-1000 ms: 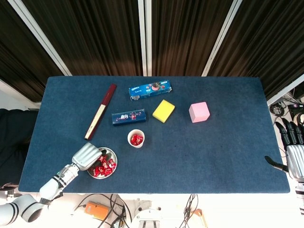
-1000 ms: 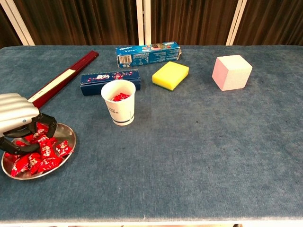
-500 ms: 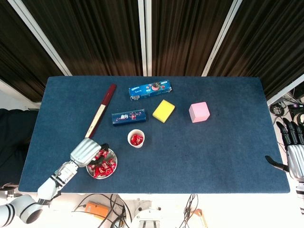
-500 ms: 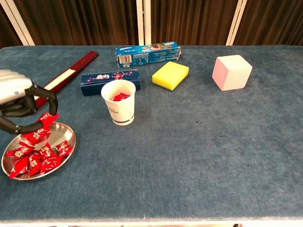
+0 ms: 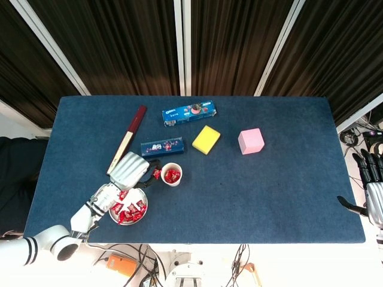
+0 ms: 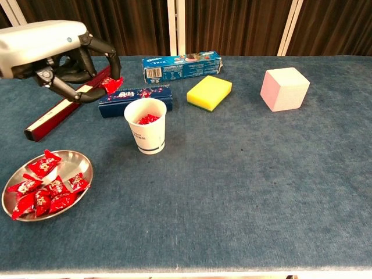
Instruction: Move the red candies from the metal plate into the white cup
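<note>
Lifted from the metal plate (image 6: 81, 164) — left hand (image 6: 55, 55) pinching a red candy (image 6: 111, 85) beside white cup (image 6: 146, 125).

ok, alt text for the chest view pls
The robot's left hand pinches a red candy in the air, up and left of a white cup with candy inside. More red candies sit on a metal plate at lower left, on a blue table.

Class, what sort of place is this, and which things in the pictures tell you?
Probably a robot test room: a blue cloth-covered table before dark curtains, with loose cables below its edge.
</note>
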`<state>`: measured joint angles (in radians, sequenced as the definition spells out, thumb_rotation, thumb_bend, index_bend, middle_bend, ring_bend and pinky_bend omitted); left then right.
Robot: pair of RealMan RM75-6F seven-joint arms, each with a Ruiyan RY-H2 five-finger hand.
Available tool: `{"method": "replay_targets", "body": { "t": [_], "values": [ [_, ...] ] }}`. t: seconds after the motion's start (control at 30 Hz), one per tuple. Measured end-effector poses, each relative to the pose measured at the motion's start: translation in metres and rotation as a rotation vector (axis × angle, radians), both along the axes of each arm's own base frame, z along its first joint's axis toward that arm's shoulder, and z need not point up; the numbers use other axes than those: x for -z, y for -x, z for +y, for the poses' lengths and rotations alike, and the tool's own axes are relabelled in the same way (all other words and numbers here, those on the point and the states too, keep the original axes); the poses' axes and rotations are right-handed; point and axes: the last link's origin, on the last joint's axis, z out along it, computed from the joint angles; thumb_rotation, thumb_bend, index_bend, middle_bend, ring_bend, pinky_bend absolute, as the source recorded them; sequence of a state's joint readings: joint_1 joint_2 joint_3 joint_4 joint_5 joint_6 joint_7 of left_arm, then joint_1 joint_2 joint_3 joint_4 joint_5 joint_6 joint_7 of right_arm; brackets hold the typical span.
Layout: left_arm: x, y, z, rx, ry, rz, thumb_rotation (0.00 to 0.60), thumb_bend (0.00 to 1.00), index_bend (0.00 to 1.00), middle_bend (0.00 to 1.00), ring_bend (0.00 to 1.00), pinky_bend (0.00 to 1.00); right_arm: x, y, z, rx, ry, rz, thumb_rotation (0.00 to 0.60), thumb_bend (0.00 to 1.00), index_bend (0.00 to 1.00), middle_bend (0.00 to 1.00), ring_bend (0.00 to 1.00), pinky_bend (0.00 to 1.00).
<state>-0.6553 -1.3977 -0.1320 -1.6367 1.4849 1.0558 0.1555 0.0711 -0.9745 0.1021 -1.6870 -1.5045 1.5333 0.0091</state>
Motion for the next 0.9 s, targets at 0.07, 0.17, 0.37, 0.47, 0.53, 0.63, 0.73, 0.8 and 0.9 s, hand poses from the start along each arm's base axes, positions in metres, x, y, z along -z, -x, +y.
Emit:
{"method": "replay_targets", "body": {
  "t": [0.07, 0.17, 0.37, 0.47, 0.53, 0.63, 0.73, 0.8, 0.9],
  "values": [
    [0.007, -0.008, 0.006, -0.012, 0.016, 0.007, 0.6, 0.39, 0.55, 0.95, 0.85, 0.82, -0.001, 0.002, 0.0, 0.004, 0.003, -0.001, 0.6, 0.24, 0.0, 0.04, 0.0, 0.07],
    [0.016, -0.016, 0.012, -0.028, 0.034, 0.018, 0.6, 0.38, 0.53, 0.95, 0.85, 0.82, -0.001, 0.003, 0.0, 0.007, 0.003, -0.002, 0.6, 0.24, 0.0, 0.04, 0.0, 0.07],
    [0.027, -0.018, 0.017, -0.06, 0.047, 0.056, 0.6, 0.27, 0.42, 0.95, 0.85, 0.82, -0.002, 0.006, -0.001, 0.013, 0.002, -0.005, 0.6, 0.24, 0.0, 0.04, 0.0, 0.07],
    [0.03, -0.018, 0.017, -0.07, 0.051, 0.061, 0.6, 0.23, 0.38, 0.95, 0.85, 0.82, 0.0, 0.006, -0.002, 0.012, -0.003, -0.006, 0.6, 0.24, 0.0, 0.04, 0.0, 0.07],
    [0.03, -0.017, 0.016, -0.072, 0.047, 0.059, 0.6, 0.2, 0.36, 0.95, 0.85, 0.82, 0.001, 0.005, -0.003, 0.01, -0.006, -0.005, 0.6, 0.24, 0.0, 0.04, 0.0, 0.07],
    [0.028, -0.016, 0.015, -0.074, 0.039, 0.053, 0.6, 0.18, 0.35, 0.95, 0.85, 0.82, 0.001, 0.004, -0.004, 0.008, -0.007, -0.003, 0.6, 0.24, 0.0, 0.04, 0.0, 0.07],
    [0.023, -0.013, 0.013, -0.073, 0.022, 0.045, 0.6, 0.18, 0.35, 0.95, 0.85, 0.82, 0.002, 0.002, -0.005, 0.004, -0.01, -0.003, 0.6, 0.24, 0.0, 0.04, 0.0, 0.07],
    [0.018, -0.01, 0.011, -0.074, 0.007, 0.037, 0.6, 0.18, 0.35, 0.95, 0.85, 0.82, 0.002, 0.001, -0.006, 0.0, -0.01, -0.003, 0.6, 0.24, 0.0, 0.04, 0.0, 0.07],
    [0.006, 0.001, 0.004, -0.078, -0.025, 0.03, 0.6, 0.18, 0.35, 0.95, 0.85, 0.82, 0.001, 0.0, -0.006, -0.007, -0.006, 0.0, 0.6, 0.24, 0.0, 0.04, 0.0, 0.07]
  ]
}}
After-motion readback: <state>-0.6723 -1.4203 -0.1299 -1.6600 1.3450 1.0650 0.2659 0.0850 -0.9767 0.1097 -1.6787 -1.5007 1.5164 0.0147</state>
